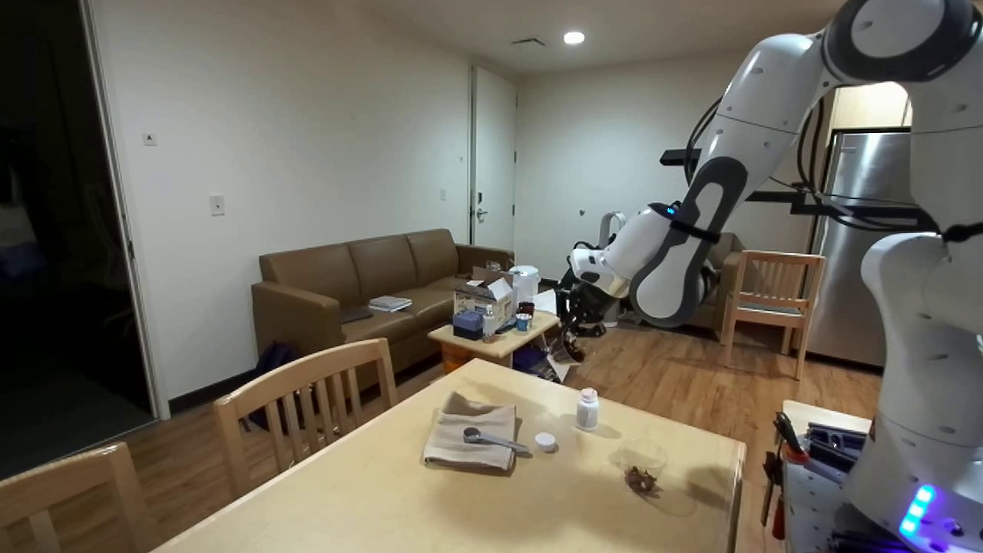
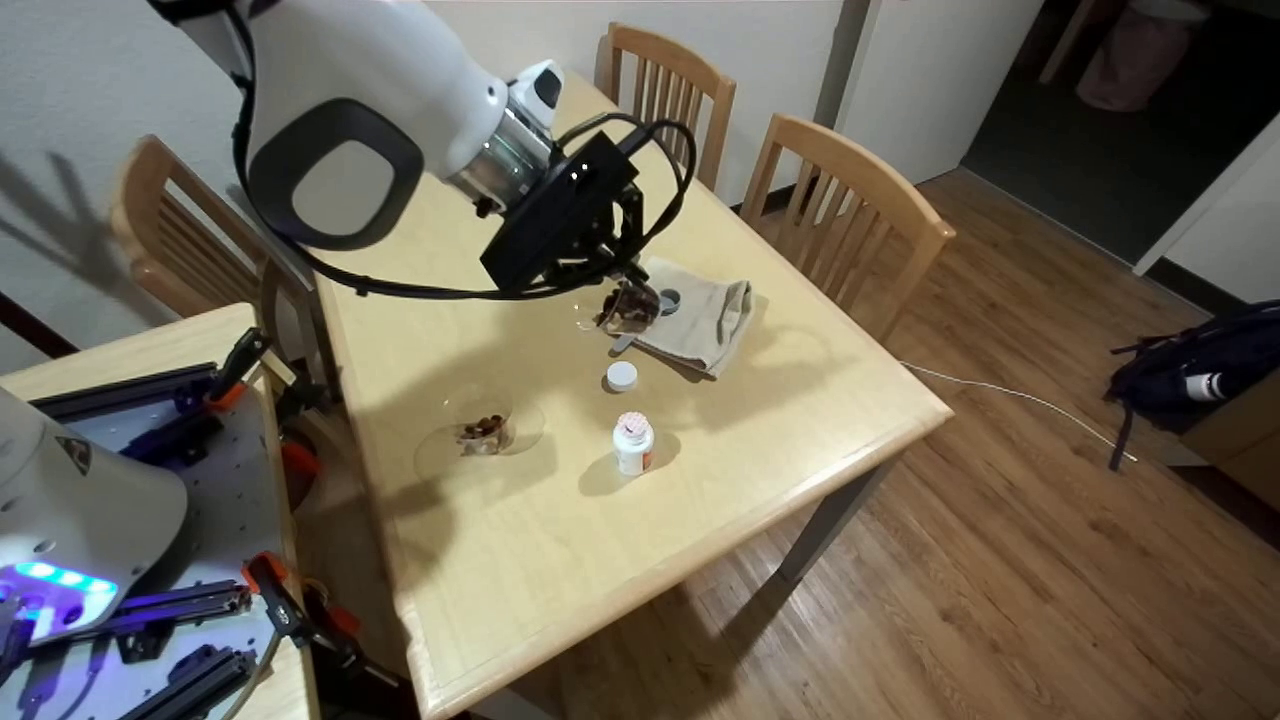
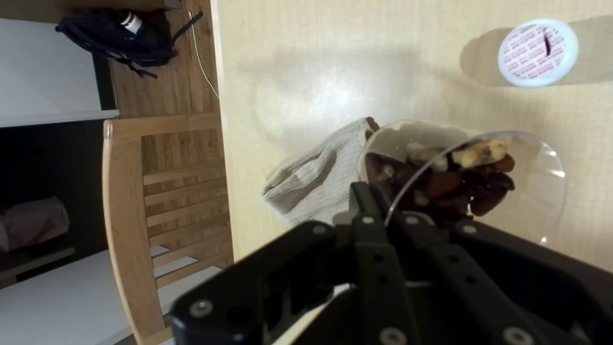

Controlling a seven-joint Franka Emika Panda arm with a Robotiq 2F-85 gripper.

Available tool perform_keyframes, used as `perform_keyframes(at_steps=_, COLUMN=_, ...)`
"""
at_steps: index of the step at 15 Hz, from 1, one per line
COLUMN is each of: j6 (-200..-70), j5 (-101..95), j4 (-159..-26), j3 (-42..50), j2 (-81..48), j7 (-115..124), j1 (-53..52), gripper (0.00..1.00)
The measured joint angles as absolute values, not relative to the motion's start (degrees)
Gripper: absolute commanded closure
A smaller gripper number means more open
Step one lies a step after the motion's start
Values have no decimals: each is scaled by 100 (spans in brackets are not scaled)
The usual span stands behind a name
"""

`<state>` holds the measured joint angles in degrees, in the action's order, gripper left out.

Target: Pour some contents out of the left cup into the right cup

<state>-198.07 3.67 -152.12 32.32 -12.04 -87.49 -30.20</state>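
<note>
The left cup is a small clear cup that looks dark from the beans and nuts in it. It shows in both exterior views [image 1: 568,351] [image 2: 632,308] and large in the wrist view [image 3: 450,184]. My gripper [image 3: 372,201] is shut on its wall, with the rim running between the fingers. The gripper also shows in both exterior views [image 1: 572,326] [image 2: 622,272]. The cup is in the air, tilted, its contents inside. The right cup, clear with brownish contents, stands on the table in both exterior views [image 1: 640,481] [image 2: 486,434]. It is out of the wrist view.
On the table [image 1: 369,499] are a folded beige cloth [image 1: 470,432], a measuring spoon [image 1: 495,440] on it, a white cap [image 2: 621,376] and an upright white bottle [image 2: 633,445]. The bottle stands close to the right cup. Wooden chairs [image 2: 840,210] stand along the table.
</note>
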Motion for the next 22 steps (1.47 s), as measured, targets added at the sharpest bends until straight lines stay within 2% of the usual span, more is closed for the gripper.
perform_keyframes(at_steps=8, j6=-19804, j5=368, j4=-15170, j3=3272, j2=-1173, j7=-8747, j1=-3045, gripper=96)
perform_keyframes(at_steps=22, j6=-19803, j5=980, j4=-15666, j3=4350, j2=-474, j7=-8755, j1=-4079, gripper=96)
